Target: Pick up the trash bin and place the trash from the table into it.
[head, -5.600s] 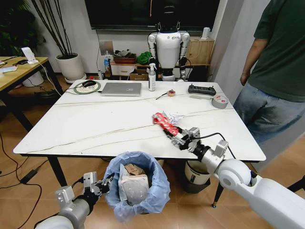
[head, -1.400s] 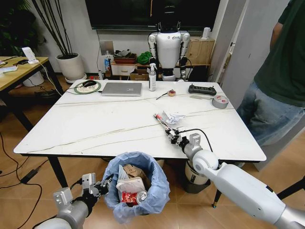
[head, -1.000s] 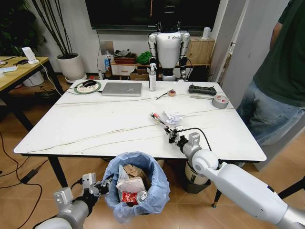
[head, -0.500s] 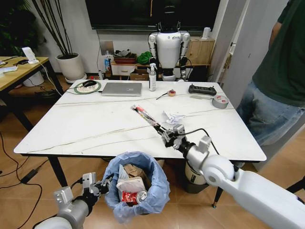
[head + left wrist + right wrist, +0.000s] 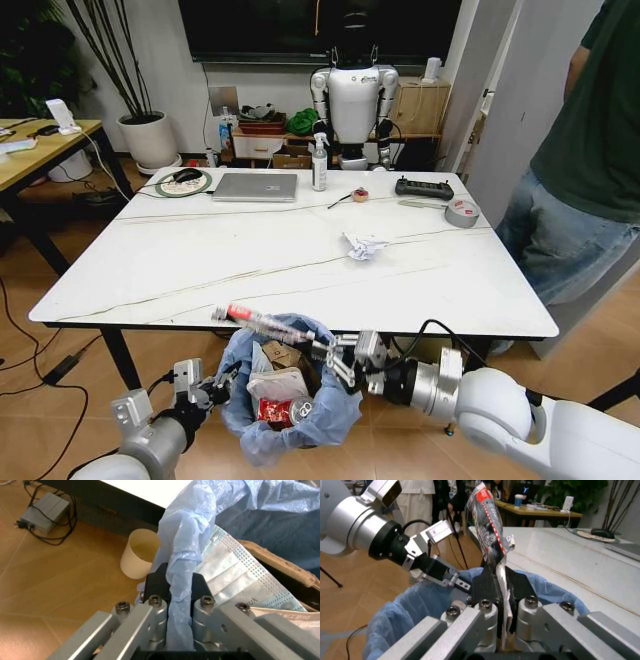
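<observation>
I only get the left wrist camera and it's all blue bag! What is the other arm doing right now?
Observer: The right gripper is over the trash bin, shut on a red snack wrapper.
Operator: Is the wrapper inside the bin?
Observer: Not yet. In the head view it sticks out above the rim, pointing toward the table.
Operator: Is any trash left up there?
Observer: Yes, a crumpled white paper lies on the table, near the middle.
Operator: Who holds the bin?
Observer: The left gripper, the one on your camera, pinches the blue bag at the bin's rim, below the table's near edge.
</observation>
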Motion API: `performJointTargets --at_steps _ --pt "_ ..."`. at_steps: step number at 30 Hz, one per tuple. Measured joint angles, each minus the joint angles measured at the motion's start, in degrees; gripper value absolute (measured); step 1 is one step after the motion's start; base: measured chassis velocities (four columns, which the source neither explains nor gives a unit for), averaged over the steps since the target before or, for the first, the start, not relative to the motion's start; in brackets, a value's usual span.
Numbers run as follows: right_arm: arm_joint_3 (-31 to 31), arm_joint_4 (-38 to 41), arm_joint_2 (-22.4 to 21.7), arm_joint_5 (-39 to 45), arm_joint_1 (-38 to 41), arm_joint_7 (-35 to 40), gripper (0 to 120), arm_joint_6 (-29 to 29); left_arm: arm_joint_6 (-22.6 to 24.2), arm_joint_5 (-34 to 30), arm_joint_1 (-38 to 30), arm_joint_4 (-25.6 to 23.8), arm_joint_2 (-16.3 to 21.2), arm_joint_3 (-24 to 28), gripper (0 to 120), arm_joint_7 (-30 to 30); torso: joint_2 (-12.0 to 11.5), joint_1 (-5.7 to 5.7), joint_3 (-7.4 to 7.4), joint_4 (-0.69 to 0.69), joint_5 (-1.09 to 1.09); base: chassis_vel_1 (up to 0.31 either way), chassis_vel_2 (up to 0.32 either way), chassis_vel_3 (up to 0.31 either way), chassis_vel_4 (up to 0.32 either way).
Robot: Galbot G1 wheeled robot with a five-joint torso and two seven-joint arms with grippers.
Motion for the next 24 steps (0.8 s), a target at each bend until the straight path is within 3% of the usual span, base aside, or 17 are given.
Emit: performJointTargets --at_steps 16,24 --pt "-0.3 -3.5 1.5 -4.5 0.2 -1.3 0 2.3 0.9 0.5 0.1 -0.1 0.1 0.4 2 -0.6 0.0 0.00 0.00 0.00 0.00 0.000 0.000 0.000 0.000" --pt "-0.3 -4.4 2.3 -4.9 -0.1 -1.5 31 2.9 1.3 1.0 0.2 -0.3 0.0 0.3 2 -1.3 0.0 0.00 0.01 0.00 0.00 0.000 0.000 0.000 0.000"
